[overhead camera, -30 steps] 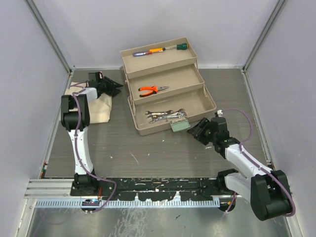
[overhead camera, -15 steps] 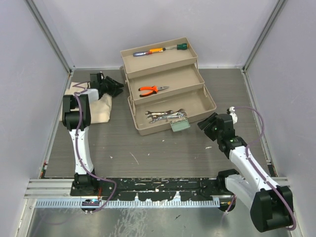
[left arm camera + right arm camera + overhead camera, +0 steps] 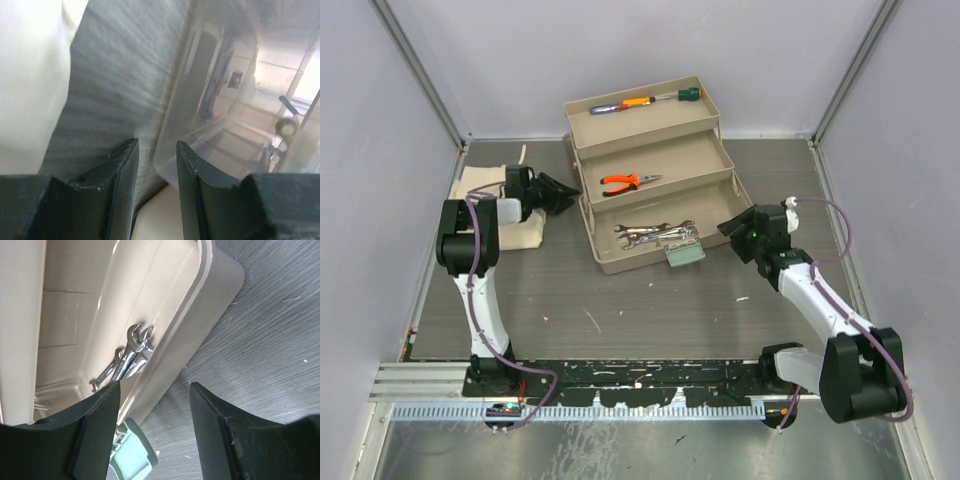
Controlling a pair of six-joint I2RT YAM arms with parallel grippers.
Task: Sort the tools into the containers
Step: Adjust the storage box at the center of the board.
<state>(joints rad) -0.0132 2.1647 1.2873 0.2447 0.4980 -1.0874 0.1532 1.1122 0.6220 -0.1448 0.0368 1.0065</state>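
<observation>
The toolbox (image 3: 718,205) stands open with its trays stepped. Screwdrivers (image 3: 642,101) lie in the top tray, orange-handled pliers (image 3: 628,181) in the middle one, and silver wrenches (image 3: 657,234) in the bottom one. My left gripper (image 3: 568,193) is at the box's left side, jaws a narrow gap apart with nothing between them (image 3: 157,150), facing the translucent wall (image 3: 200,100). My right gripper (image 3: 730,230) is open and empty at the bottom tray's right front corner. Its wrist view shows the gripper (image 3: 155,385), the wrenches (image 3: 131,352) and the tray rim (image 3: 200,285).
A cream cloth (image 3: 515,220) lies on the dark table left of the toolbox, under the left arm, and shows white (image 3: 30,75) in the left wrist view. The pale green latch (image 3: 684,254) hangs off the box's front edge and also shows (image 3: 131,454) below the right jaws.
My right gripper has swung up and away from me to the bottom tray's right corner. My left gripper has slid nearer and rightward along the box's left side.
</observation>
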